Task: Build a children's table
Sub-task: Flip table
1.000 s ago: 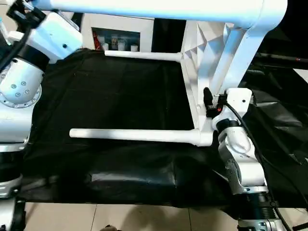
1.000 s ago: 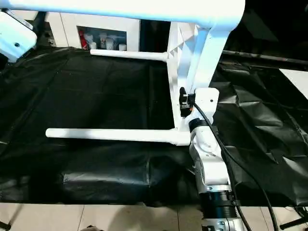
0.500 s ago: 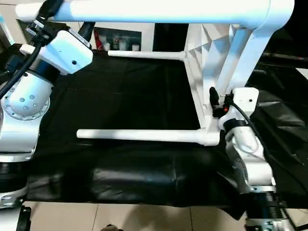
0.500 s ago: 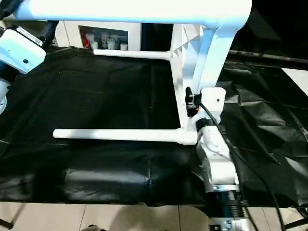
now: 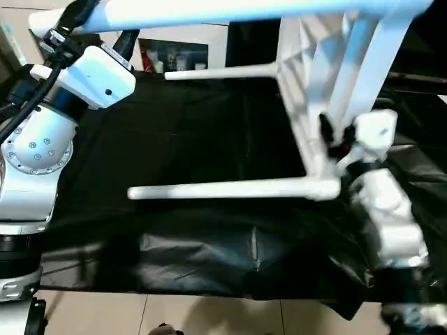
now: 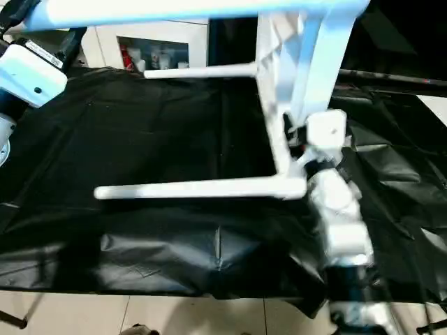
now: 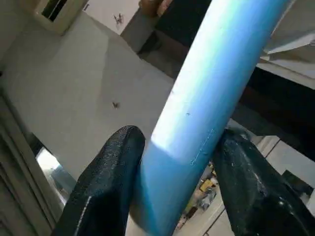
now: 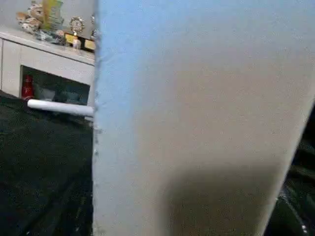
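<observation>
We hold the children's table (image 5: 307, 105) tipped on its side above a black cloth (image 5: 174, 139), a gripper on each end

The ribbed tabletop (image 6: 276, 91) stands on edge at the right, and its white legs run leftward: one near leg (image 5: 230, 189) and one far leg (image 5: 220, 71) lie low over the cloth, and one high leg (image 5: 209, 10) crosses overhead. Our left gripper (image 7: 172, 196) has its two black fingers (image 7: 106, 182) half closed around that high leg near its left end, pads on both sides. Our right gripper (image 5: 330, 136) sits against the tabletop's near corner, fingers nearly closed; we cannot tell whether they grip it. Beyond the cloth stands a white cabinet (image 6: 164, 45)
</observation>
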`<state>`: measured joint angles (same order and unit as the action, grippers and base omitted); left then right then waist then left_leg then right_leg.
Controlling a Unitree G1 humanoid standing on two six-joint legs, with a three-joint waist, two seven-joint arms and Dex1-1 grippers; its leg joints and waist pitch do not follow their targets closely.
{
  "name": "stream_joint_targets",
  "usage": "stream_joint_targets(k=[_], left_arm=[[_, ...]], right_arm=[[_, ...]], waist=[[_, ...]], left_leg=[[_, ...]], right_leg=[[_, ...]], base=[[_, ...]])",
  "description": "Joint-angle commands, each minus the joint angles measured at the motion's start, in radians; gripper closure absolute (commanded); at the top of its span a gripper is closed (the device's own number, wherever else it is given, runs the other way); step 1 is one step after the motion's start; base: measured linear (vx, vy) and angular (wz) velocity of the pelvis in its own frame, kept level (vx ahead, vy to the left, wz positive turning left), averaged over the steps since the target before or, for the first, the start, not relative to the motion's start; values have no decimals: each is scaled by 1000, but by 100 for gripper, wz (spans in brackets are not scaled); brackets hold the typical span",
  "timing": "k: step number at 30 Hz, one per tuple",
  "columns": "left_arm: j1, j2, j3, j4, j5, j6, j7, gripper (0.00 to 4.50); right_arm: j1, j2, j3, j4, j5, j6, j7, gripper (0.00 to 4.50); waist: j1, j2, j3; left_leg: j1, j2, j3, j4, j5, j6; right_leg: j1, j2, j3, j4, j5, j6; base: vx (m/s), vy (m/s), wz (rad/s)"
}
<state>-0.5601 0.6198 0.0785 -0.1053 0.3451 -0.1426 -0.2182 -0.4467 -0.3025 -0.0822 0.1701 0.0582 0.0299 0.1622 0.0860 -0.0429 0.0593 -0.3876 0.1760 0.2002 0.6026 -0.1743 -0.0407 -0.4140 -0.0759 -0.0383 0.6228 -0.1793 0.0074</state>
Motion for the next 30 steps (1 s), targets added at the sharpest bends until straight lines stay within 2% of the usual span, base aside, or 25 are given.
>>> stream_joint_targets(k=[1,3,6,7,8,9,11,12,13,16,17,18,19,21,22,23,25,27,30], left_arm=[[-4,-17,38,44,-58,64,-1,227],[-4,-19,45,47,-62,74,1,235],[-2,-29,66,62,-65,105,18,240],[-2,-29,66,62,-65,105,18,242],[-2,-30,67,65,-65,109,19,242],[0,-45,75,70,-77,138,23,247],[2,-51,77,70,-77,150,27,253],[4,-68,83,73,-84,173,35,255],[4,-68,83,74,-84,173,35,257],[23,-99,93,64,-100,224,42,265],[28,-103,93,60,-107,231,37,267],[34,-107,91,55,-114,240,29,269],[36,-109,91,53,-117,244,26,274],[53,-124,88,39,-129,258,16,276],[59,-130,87,33,-128,262,19,278],[59,-130,87,33,-128,262,19,279],[65,-136,88,28,-129,265,22,280],[77,-147,89,6,-129,276,30,282],[81,-145,87,-11,-129,294,31,282]], right_arm=[[-80,-84,29,-78,-22,-135,144,254],[-104,-108,34,-72,-22,-143,173,254],[-214,-178,43,-45,22,-117,300,254],[-214,-178,43,-45,22,-117,300,254],[-236,-190,49,-36,31,-103,333,254],[-299,-227,77,1,23,-120,404,254],[-327,-239,87,19,25,-121,431,254],[-393,-259,105,67,15,-142,468,254],[-393,-259,105,67,15,-142,468,254],[-520,-287,135,171,-15,-196,519,254],[-533,-288,137,184,-17,-207,526,254],[-550,-286,139,201,-21,-218,531,254],[-558,-286,140,210,-22,-224,536,254],[-609,-281,152,270,-38,-265,561,254],[-628,-276,156,292,-39,-279,576,254],[-628,-276,156,292,-39,-279,576,199],[-645,-270,162,311,-38,-293,591,185],[-700,-249,184,370,-36,-343,634,164],[-734,-234,189,415,-37,-388,649,144]], waist=[[-2,-4,-73],[-1,-5,-74],[-1,-7,-75],[0,-7,-74],[0,-7,-74],[0,-6,-75],[0,-8,-74],[-1,-13,-73],[0,-12,-72],[0,-18,-71],[-2,-17,-71],[0,-22,-69],[1,-18,-69],[-2,-24,-70],[-2,-23,-71],[-3,-24,-69],[-3,-26,-69],[-6,-34,-68],[-9,-35,-68]], left_leg=[[23,42,-22,-64,-175,-11],[22,42,-21,-61,-153,-3],[19,40,-18,-55,-144,15],[18,39,-18,-55,-139,17],[18,39,-17,-54,-138,20],[19,40,-17,-52,-135,24],[18,40,-17,-51,-140,28],[20,41,-17,-50,-149,30],[18,41,-18,-50,-153,28],[20,44,-18,-49,-181,21],[19,43,-19,-49,-194,17],[19,44,-18,-49,-201,18],[19,44,-19,-49,-204,16],[19,46,-20,-50,-211,12],[18,46,-21,-50,-210,11],[17,46,-21,-50,-216,10],[18,47,-22,-50,-228,10],[16,48,-23,-50,-241,9],[15,49,-24,-50,-257,5]], right_leg=[[43,-52,38,-60,-163,-148],[44,-51,38,-56,-132,-154],[45,-50,37,-54,-121,-176],[45,-50,37,-54,-119,-176],[45,-50,38,-54,-119,-176],[45,-49,37,-52,-115,-181],[44,-50,36,-54,-129,-191],[42,-49,35,-55,-150,-195],[42,-50,34,-55,-162,-197],[38,-54,33,-57,-203,-197],[38,-52,31,-60,-225,-196],[35,-53,33,-63,-236,-188],[35,-54,33,-61,-239,-186],[32,-52,31,-62,-235,-182],[34,-52,30,-59,-229,-185],[33,-52,31,-61,-228,-185],[32,-52,31,-60,-228,-181],[32,-52,30,-62,-239,-180],[30,-53,30,-60,-249,-181]], base=[[0,0,0],[0,0,0],[0,0,0],[0,0,0],[0,0,0],[0,0,0],[0,0,0],[0,0,0],[0,0,0],[0,0,0],[0,0,0],[0,0,0],[0,0,0],[0,0,0],[0,0,0],[0,0,0],[0,0,0],[0,0,0],[0,0,0]])
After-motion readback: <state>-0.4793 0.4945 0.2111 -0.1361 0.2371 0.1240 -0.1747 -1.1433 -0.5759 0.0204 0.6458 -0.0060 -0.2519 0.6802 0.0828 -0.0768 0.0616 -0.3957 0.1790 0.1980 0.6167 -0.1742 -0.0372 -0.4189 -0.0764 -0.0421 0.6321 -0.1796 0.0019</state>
